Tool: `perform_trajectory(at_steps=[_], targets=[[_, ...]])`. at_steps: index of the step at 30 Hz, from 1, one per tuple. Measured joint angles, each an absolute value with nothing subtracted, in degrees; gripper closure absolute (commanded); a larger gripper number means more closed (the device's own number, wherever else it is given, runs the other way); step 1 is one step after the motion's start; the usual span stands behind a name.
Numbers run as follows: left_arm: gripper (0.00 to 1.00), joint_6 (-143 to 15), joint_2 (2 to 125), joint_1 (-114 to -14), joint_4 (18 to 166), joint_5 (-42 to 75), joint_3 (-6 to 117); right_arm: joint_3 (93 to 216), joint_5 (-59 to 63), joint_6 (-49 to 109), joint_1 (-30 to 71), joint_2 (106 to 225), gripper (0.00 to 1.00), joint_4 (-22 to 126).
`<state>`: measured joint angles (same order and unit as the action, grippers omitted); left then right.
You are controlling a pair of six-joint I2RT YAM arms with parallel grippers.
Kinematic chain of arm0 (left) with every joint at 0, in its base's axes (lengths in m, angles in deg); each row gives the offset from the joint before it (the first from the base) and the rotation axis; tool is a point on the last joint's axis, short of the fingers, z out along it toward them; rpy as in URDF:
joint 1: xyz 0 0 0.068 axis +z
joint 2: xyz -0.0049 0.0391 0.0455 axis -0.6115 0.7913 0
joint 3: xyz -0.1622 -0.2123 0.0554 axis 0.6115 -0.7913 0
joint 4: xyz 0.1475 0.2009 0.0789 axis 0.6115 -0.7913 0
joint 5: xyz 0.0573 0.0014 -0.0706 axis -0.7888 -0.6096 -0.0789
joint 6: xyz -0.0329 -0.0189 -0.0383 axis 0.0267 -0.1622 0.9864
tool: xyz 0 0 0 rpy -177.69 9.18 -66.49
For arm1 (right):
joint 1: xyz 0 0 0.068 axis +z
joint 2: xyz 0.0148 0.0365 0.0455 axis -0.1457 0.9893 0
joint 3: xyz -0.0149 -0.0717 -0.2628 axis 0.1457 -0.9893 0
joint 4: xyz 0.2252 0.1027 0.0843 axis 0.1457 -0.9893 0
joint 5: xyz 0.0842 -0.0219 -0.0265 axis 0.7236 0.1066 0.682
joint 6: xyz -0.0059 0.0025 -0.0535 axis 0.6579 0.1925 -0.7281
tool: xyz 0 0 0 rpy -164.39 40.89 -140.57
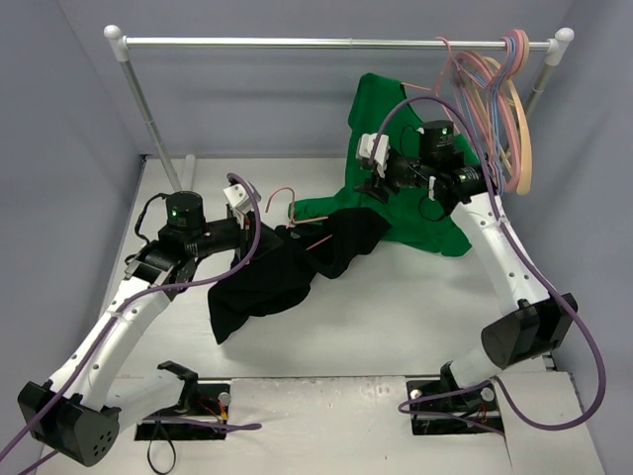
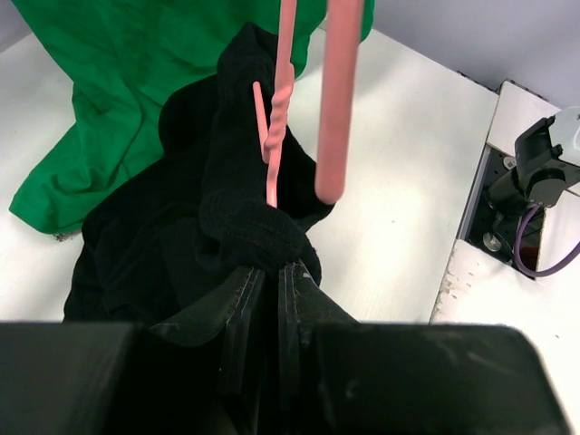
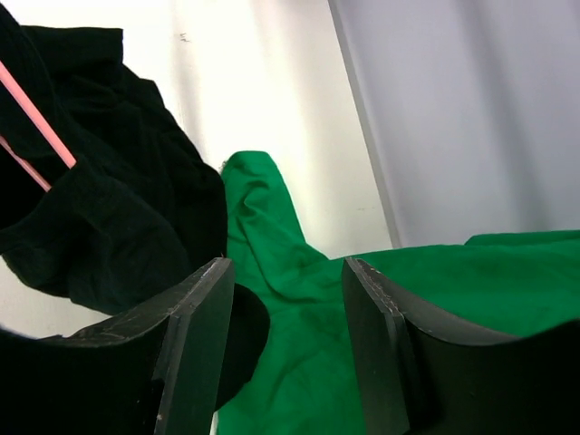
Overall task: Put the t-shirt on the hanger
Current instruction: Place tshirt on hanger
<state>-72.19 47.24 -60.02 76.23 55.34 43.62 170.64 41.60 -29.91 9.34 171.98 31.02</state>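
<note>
While left gripper clamps the t-shirt, right gripper hangs half-open, empty.

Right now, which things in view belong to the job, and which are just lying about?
Job: black t-shirt; pink hanger; left pincer, shut on the t-shirt; right pincer, open.
Lying about: green t-shirt; spare hangers on the rail.

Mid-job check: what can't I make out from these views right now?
- Top view: most of the hanger is buried under the t-shirt.
- Left wrist: bunched cloth hides whether the left gripper also pinches wire.
- Right wrist: left edge cuts off the hanger.
- Neck opening: lost in folds everywhere.
</note>
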Motion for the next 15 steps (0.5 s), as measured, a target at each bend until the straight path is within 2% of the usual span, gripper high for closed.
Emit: perform_trajectory(at_steps=[15], targets=[[1.00,-73.3,47.2,-60.2,75.2,56.0,44.6,170.2,45.1,-30.6,9.9,174.3,0.52,20.7]])
